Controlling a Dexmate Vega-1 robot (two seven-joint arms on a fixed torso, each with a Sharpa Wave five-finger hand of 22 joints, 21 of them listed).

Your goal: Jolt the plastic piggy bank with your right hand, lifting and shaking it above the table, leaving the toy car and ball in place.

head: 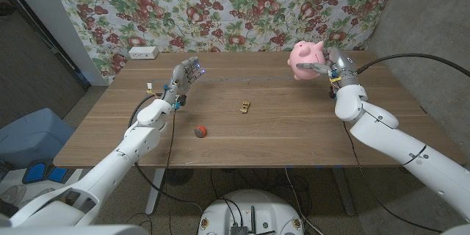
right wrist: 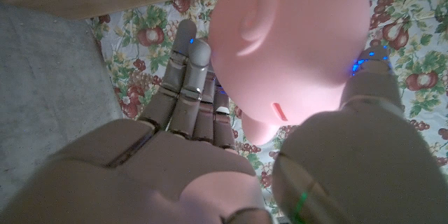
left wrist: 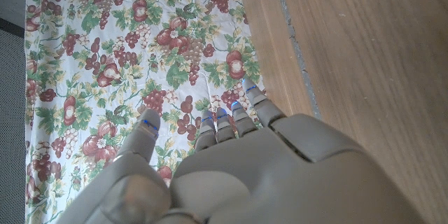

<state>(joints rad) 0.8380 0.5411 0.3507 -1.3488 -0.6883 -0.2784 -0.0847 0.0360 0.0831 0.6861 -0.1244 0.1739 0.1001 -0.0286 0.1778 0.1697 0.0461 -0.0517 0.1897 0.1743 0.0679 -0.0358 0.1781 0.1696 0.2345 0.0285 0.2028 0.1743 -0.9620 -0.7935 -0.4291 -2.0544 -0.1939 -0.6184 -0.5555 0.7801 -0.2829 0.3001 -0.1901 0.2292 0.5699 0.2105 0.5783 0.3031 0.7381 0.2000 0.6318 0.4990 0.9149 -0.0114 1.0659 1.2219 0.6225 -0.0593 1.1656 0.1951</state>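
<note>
1. Right robot hand (head: pixel 332 64) grips the pink piggy bank (head: pixel 303 59), held above the surface (head: pixel 294 132); shaking step underway.
2. Left robot hand (head: pixel 183 78) spread, empty.
3. Next: brisk jolts, clear of toy car (head: pixel 245 106) and ball (head: pixel 200 130).

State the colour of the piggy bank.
Pink; the piggy bank shows best in the head view.

Head camera overlooks the table (head: pixel 294 128); wrist cameras sit close behind each hand.
</note>
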